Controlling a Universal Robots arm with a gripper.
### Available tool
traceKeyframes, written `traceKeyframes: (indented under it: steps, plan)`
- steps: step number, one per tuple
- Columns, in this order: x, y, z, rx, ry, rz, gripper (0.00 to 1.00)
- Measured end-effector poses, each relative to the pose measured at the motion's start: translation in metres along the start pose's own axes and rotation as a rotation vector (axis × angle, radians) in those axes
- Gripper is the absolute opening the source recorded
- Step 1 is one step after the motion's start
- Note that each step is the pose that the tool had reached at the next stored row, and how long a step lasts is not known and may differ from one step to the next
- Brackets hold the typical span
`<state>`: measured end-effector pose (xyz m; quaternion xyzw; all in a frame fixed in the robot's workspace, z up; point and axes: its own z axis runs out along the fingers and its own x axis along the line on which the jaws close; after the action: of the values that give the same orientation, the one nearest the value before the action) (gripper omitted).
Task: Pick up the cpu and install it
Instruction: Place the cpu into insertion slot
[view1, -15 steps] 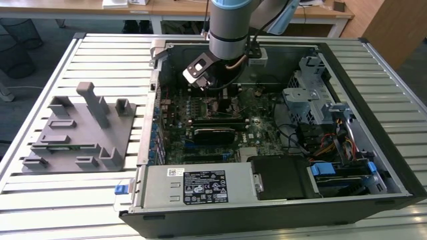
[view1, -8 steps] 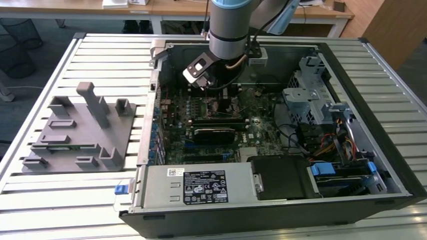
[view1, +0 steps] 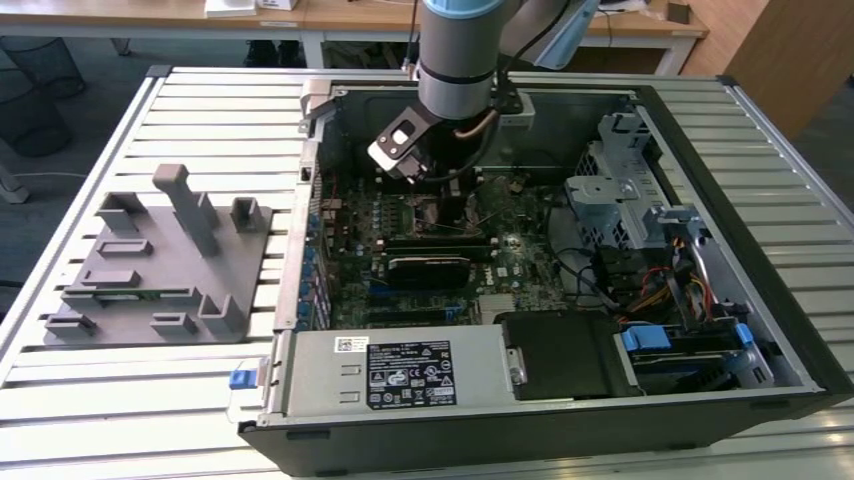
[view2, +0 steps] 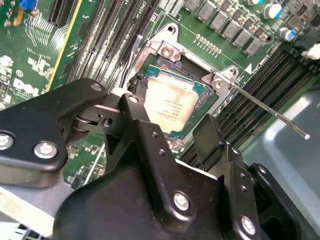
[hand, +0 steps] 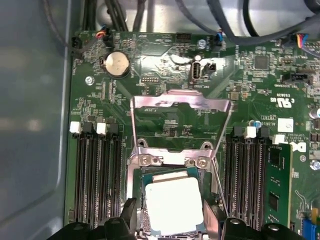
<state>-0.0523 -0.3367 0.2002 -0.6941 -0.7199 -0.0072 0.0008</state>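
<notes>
Risks tilting or dragging the flat silver-topped square cpu (hand: 174, 202) lying in the open steel-framed socket (hand: 172, 159), bending pins beneath, with black gripper (view2: 171, 119) spread wide astride it.

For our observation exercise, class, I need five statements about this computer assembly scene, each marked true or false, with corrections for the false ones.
1. The cpu lies in the motherboard socket. True.
2. The metal load plate is closed over the cpu. False: the load plate stands open, and the cpu's top is bare.
3. The grey fixture sits to the exterior view's right of the computer case. False: the grey fixture sits to the exterior view's left of the computer case.
4. A round coin battery sits on the motherboard. True.
5. The gripper is over the grey fixture. False: the gripper is at the cpu, inside the computer case.
</notes>
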Motion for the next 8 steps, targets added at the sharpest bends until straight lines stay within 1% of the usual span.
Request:
traceKeyframes:
  steps: [3,6,8]
  plan:
    - [0.0000,0.0000,0.0024,0.0002,0.0001,-0.016,0.64]
    - [-0.0001,-0.0001,0.0060,0.0003,0.0000,-0.017,0.64]
    - [-0.0001,-0.0001,0.0069,0.0003,0.0001,-0.017,0.62]
